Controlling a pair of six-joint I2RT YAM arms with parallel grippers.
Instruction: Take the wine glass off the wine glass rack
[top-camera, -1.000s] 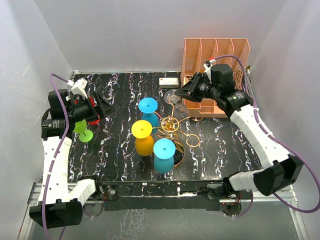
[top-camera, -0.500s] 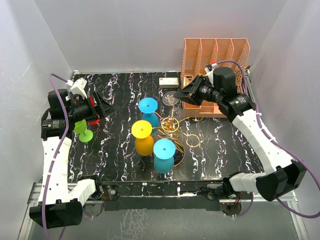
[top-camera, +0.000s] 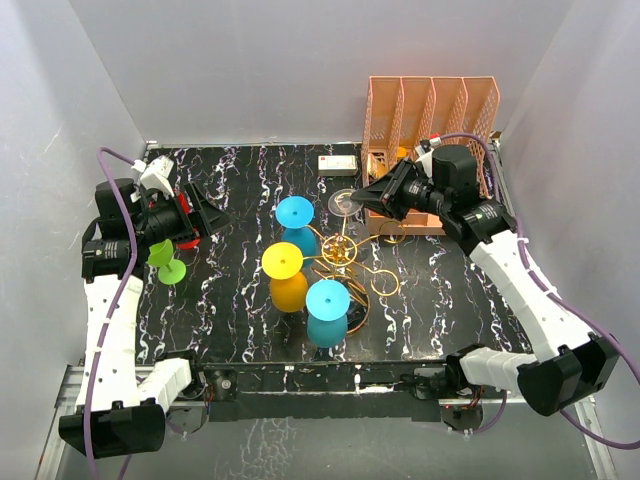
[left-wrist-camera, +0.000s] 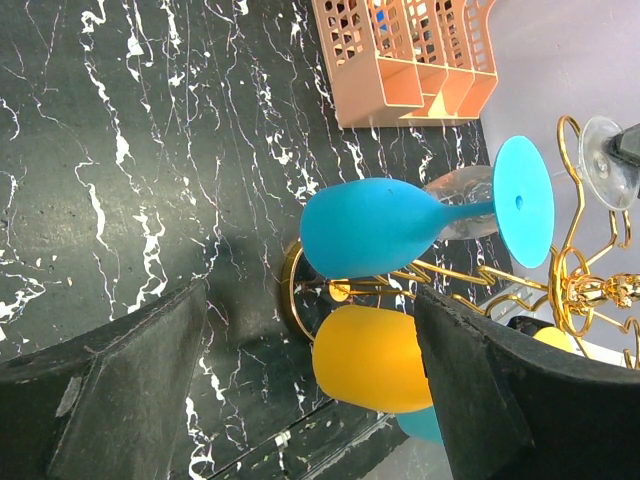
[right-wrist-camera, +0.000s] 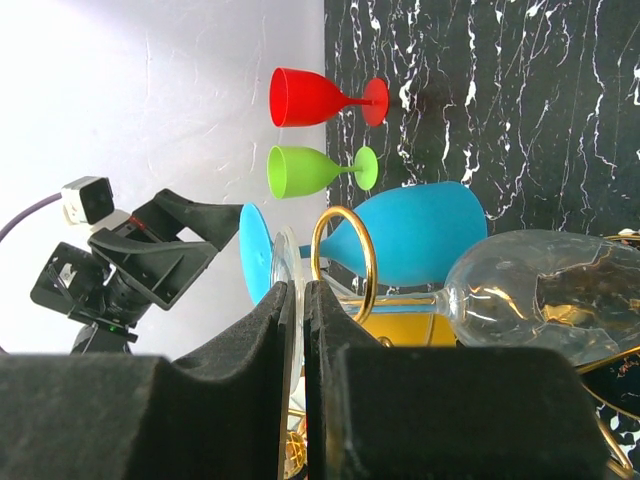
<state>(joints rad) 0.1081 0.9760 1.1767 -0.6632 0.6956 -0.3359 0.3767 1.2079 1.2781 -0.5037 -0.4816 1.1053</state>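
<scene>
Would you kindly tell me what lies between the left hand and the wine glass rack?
In the top view: bare tabletop beside the left hand, then the blue glass and yellow glass hanging on the rack.

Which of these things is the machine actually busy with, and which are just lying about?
Job: clear wine glass, gold wire rack, right pincer gripping the glass's foot.
Lying about: orange slotted file organizer, green plastic goblet, red plastic goblet.

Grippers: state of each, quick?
Left gripper: open, empty.
Right gripper: shut on the clear glass, pinching its foot.
</scene>
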